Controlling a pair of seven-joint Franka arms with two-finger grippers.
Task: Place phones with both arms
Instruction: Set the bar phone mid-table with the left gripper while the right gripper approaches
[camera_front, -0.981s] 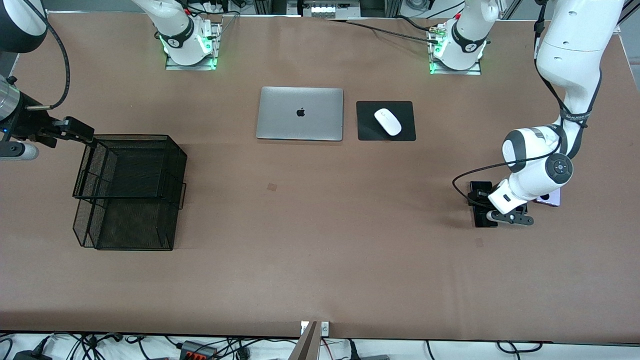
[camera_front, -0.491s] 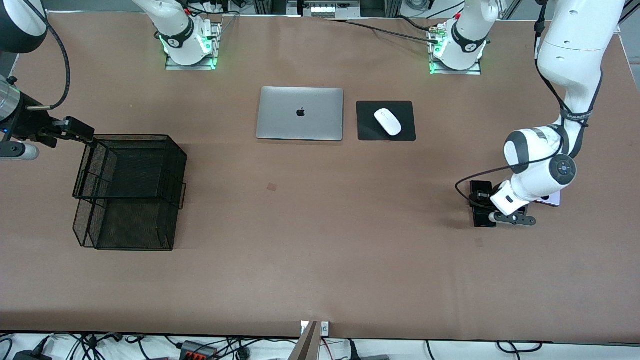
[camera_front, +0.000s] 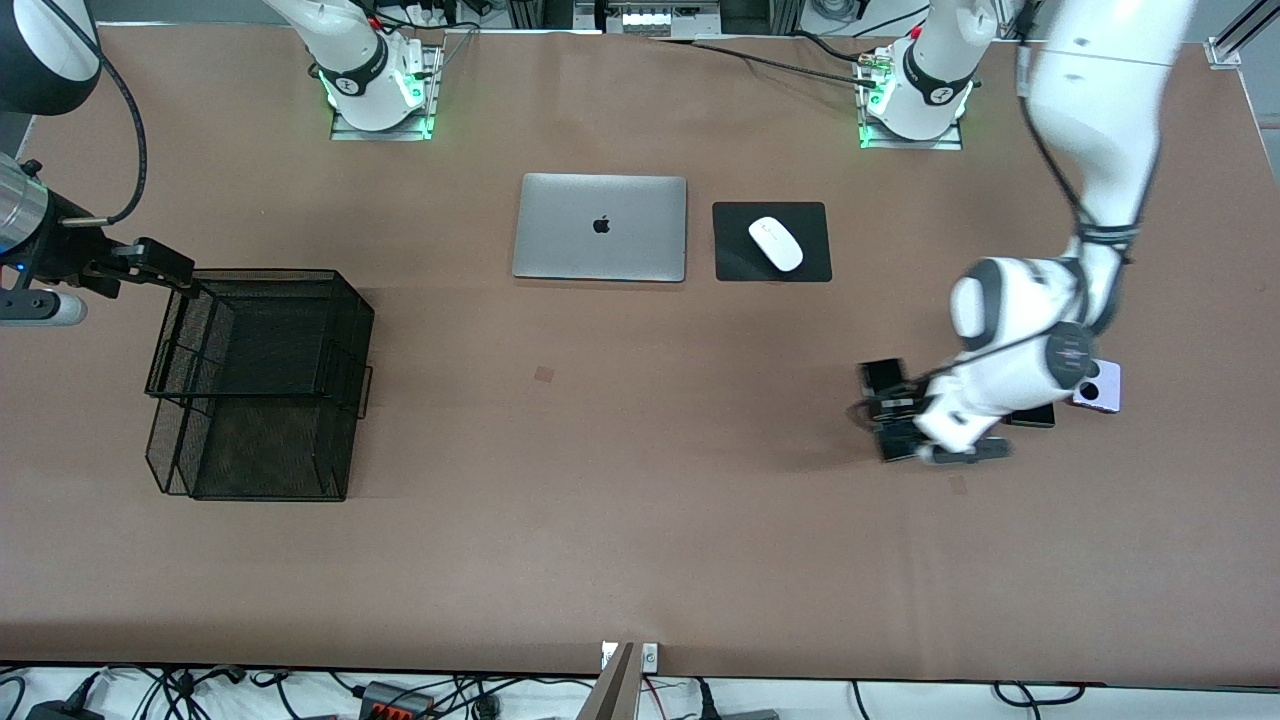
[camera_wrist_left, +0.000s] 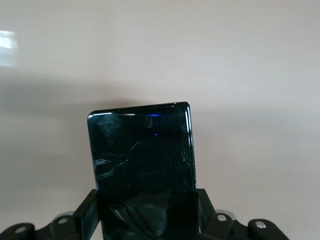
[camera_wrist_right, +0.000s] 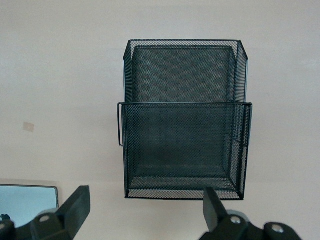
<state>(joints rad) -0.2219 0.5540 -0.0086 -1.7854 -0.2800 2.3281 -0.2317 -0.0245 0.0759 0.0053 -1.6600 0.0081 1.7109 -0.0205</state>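
Note:
My left gripper (camera_front: 903, 415) is shut on the long black phone (camera_front: 882, 408) and holds it above the table, toward the left arm's end. In the left wrist view the phone (camera_wrist_left: 142, 160) sticks out between the two fingers (camera_wrist_left: 90, 207) of that gripper (camera_wrist_left: 147, 202). The small black phone (camera_front: 1032, 416) lies on the table, partly hidden under the left arm. The lilac-white phone (camera_front: 1100, 386) with its two lenses lies beside it. My right gripper (camera_front: 160, 265) hangs open at the black mesh basket's (camera_front: 260, 380) top edge, with nothing between its fingers (camera_wrist_right: 75, 207).
The mesh basket (camera_wrist_right: 182, 120) stands toward the right arm's end. A shut silver laptop (camera_front: 600, 227) and a white mouse (camera_front: 776, 243) on a black pad (camera_front: 815, 265) lie near the arm bases. A laptop corner (camera_wrist_right: 27, 200) shows in the right wrist view.
The left gripper shut on the long black phone, then carried it off its spot toward the right arm's end. The small black phone now shows. The right arm has barely moved.

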